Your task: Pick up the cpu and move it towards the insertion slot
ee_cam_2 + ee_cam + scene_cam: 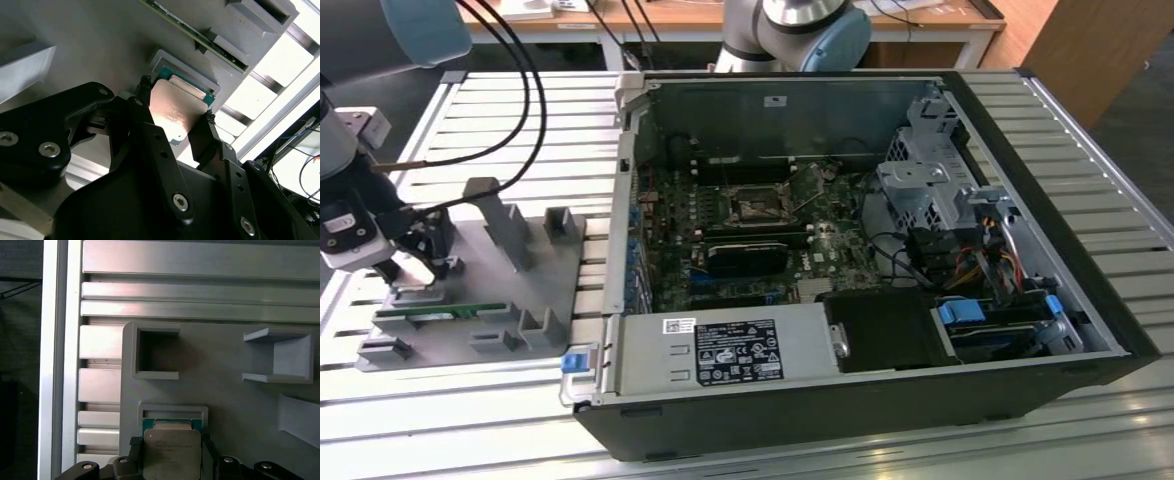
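Between the two black fingers of the gripper sits the cpu, shiny side up. The fingers squeeze its two sides. It is right by its little pocket in the grey holder. A green memory stick lies near. Well apart, toward the exterior view's right, the insertion slot sits inside the open computer case.

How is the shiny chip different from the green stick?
The cpu is square with a silver top; the memory stick is long, thin and green. The cpu sits between the gripper's fingertips; the memory stick lies untouched on the grey holder. Both are flat.
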Motion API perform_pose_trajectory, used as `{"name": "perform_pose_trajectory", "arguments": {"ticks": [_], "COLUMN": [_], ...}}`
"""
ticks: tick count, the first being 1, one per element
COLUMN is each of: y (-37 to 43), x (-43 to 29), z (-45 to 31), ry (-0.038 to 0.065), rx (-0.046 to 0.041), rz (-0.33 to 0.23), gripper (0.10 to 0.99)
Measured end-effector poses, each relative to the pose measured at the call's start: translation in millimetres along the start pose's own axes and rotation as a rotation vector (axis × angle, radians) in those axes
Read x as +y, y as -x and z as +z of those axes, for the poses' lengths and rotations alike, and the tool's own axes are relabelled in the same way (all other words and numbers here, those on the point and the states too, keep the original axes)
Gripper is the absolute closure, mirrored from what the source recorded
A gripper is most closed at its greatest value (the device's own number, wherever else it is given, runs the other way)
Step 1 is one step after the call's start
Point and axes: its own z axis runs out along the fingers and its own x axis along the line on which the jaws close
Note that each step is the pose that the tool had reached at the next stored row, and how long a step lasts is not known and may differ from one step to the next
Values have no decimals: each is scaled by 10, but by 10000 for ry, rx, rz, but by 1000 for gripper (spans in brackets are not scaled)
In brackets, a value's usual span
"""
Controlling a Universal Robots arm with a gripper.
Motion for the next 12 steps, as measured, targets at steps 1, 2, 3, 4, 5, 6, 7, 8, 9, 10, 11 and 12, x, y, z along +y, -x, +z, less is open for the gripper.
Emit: {"name": "perform_pose_trajectory", "arguments": {"ticks": [1, 2, 3, 4, 5, 6, 7, 8, 9, 10, 11, 12], "y": [0, 0, 0, 0, 0, 0, 0, 0, 0, 0, 0, 0], "x": [0, 0, 0, 0, 0, 0, 0, 0, 0, 0, 0, 0], "z": [-3, -5, -7, -10, -13, -16, -18, -19, -21, -23, -26, -31], "ry": [1, 1, 1, 0, 0, 0, 0, 1, 1, 0, 0, -2], "rx": [-1, -1, 0, 0, 1, 0, -1, -1, 0, 0, 1, 3], "rz": [0, 0, 0, -1, 0, 0, 0, 0, 0, 0, 0, 0], "gripper": [541, 541, 541, 541, 541, 541, 541, 541, 541, 541, 541, 541]}}
